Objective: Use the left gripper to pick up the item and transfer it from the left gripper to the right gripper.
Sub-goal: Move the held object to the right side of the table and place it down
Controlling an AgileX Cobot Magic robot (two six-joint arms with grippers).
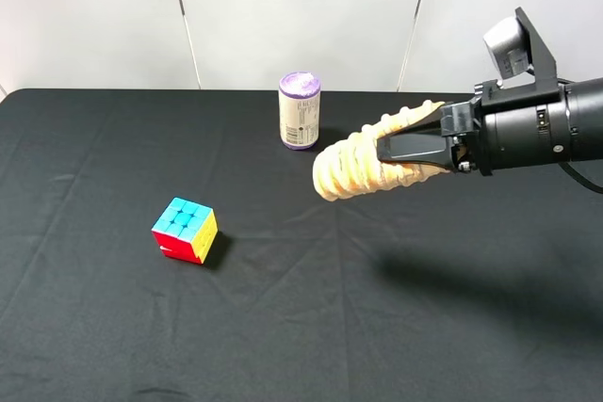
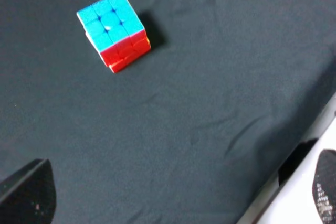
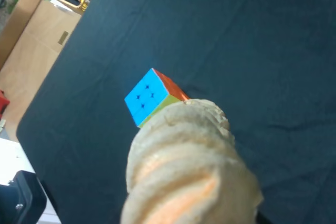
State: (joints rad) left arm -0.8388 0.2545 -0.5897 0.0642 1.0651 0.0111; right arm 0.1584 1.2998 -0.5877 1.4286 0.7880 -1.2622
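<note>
The tan ribbed roll (image 1: pixel 350 167) hangs in the air above the black table, right of the middle. My right gripper (image 1: pixel 382 152) is shut on its right half and comes in from the right edge. In the right wrist view the roll (image 3: pixel 189 166) fills the near foreground and hides the fingers. My left gripper (image 2: pixel 176 198) is out of the exterior high view. In the left wrist view only two dark finger tips (image 2: pixel 26 192) show, at opposite edges, wide apart, with nothing between them, above bare cloth.
A multicoloured puzzle cube (image 1: pixel 185 230) sits on the left of the black cloth (image 1: pixel 283 327); it also shows in the left wrist view (image 2: pixel 113 30) and the right wrist view (image 3: pixel 149 95). A purple-lidded can (image 1: pixel 300 110) stands at the back middle, close to the roll's free end.
</note>
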